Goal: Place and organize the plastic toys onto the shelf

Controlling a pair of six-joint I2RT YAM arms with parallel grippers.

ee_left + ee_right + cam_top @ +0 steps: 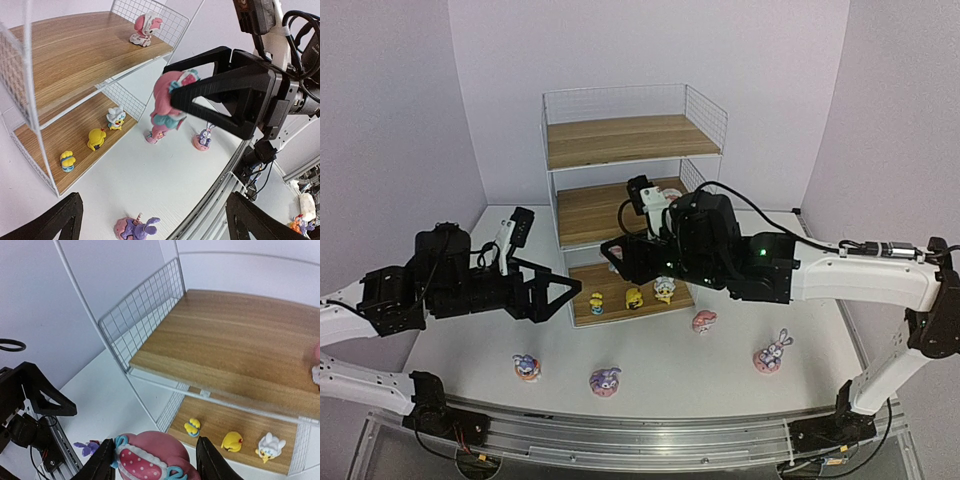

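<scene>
The shelf (630,138) stands at the back centre. My right gripper (156,460) is shut on a pink round-headed toy (150,455) and holds it in the air in front of the shelf's left side; this shows in the left wrist view too (167,97). My left gripper (560,295) is open and empty, left of the bottom board. Three yellowish toys (634,298) stand on the bottom board. One pink-and-white toy (145,29) stands on the middle board. Another (704,321) is on the table. Three purple bunnies (527,367) (605,381) (772,353) are on the table.
The shelf's top board (620,135) is bare. White wire mesh (145,315) closes the shelf's sides and back. A metal rail (640,430) runs along the table's near edge. Purple walls enclose the table.
</scene>
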